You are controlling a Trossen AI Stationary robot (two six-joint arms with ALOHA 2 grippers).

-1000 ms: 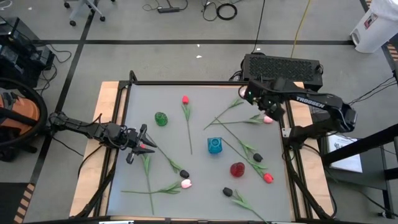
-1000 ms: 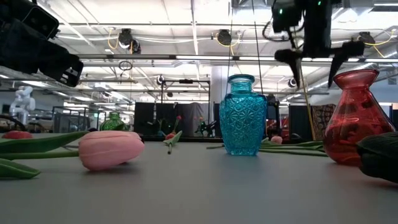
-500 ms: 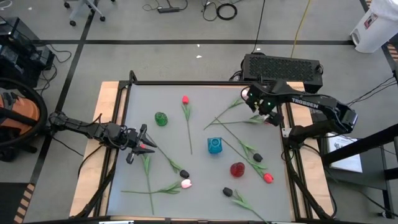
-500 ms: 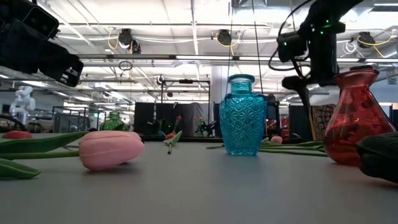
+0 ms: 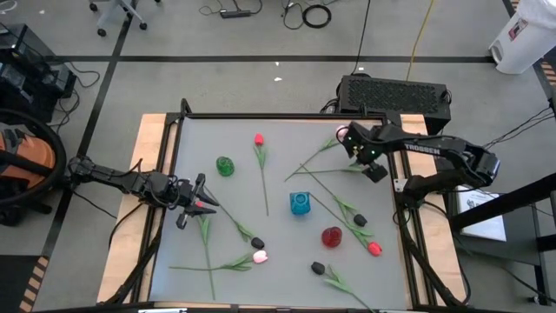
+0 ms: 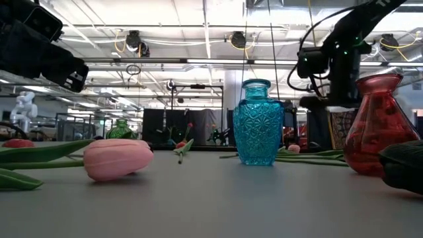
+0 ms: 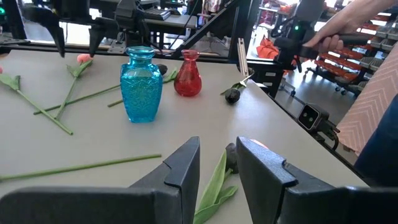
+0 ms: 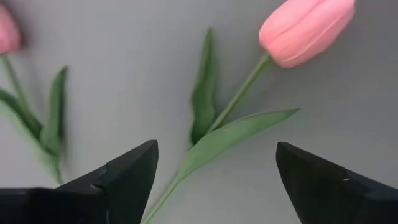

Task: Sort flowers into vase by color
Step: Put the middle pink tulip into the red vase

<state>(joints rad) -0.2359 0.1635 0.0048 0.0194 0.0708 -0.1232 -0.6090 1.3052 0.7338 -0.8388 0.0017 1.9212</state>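
the right gripper (image 8: 214,165) has lowered toward a pink-budded, green-stemmed artificial tulip (image 8: 267,59), fingers spread wide and empty, stem between them; a grasp looks ready next; left gripper (image 5: 193,205) waits part-open

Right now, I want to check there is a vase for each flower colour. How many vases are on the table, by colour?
green vase: 1
blue vase: 1
red vase: 1
Total: 3
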